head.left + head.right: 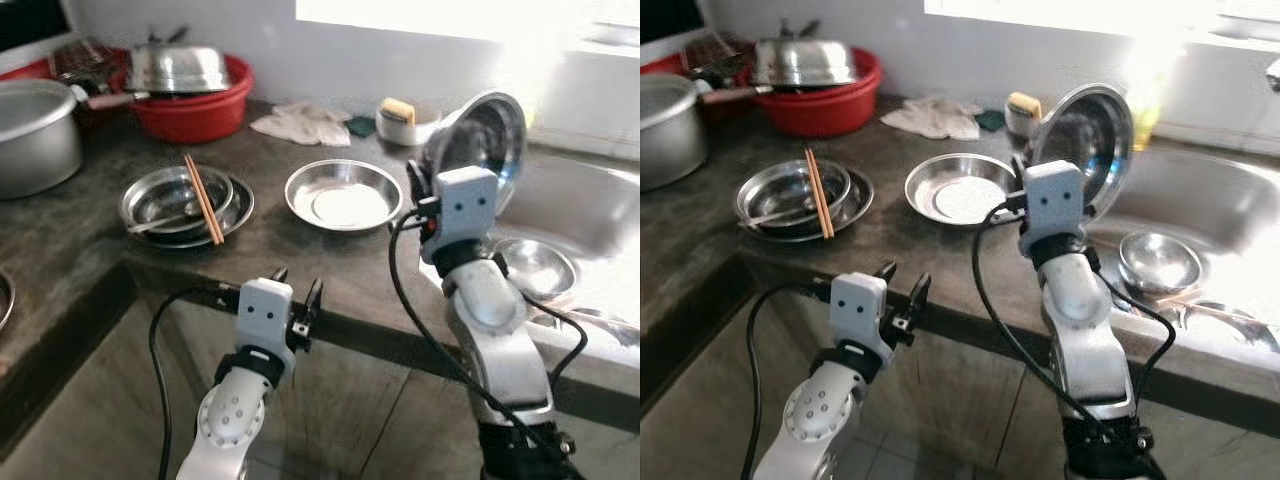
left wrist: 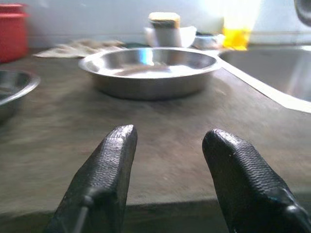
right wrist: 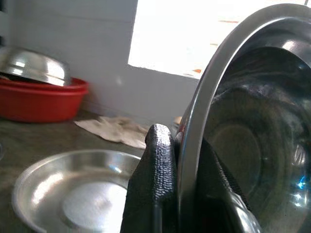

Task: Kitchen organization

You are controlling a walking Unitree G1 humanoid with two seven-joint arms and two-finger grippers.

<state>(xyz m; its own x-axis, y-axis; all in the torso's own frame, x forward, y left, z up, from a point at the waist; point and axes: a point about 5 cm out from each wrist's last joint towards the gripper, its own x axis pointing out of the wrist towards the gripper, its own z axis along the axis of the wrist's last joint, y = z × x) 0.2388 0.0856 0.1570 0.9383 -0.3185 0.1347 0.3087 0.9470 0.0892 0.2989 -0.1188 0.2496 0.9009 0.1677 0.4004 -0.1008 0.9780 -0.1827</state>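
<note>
My right gripper [image 1: 425,195] is shut on the rim of a steel bowl [image 1: 480,140], holding it tilted on edge above the counter beside the sink [image 1: 590,215]; in the right wrist view the bowl [image 3: 243,136] sits pinched between the black fingers [image 3: 155,170]. A shallow steel plate [image 1: 343,194] lies flat on the dark counter just left of it. Further left, stacked steel plates [image 1: 185,205] carry a pair of chopsticks [image 1: 203,198]. My left gripper [image 1: 297,285] is open at the counter's front edge, its fingers [image 2: 104,179] empty and facing the shallow plate [image 2: 150,70].
A smaller steel bowl [image 1: 535,268] rests in the sink. At the back, a red basin [image 1: 195,105] holds an upturned steel bowl, with a large pot [image 1: 35,135] at the left. A cloth [image 1: 300,125] and a sponge in a cup [image 1: 398,118] lie near the wall.
</note>
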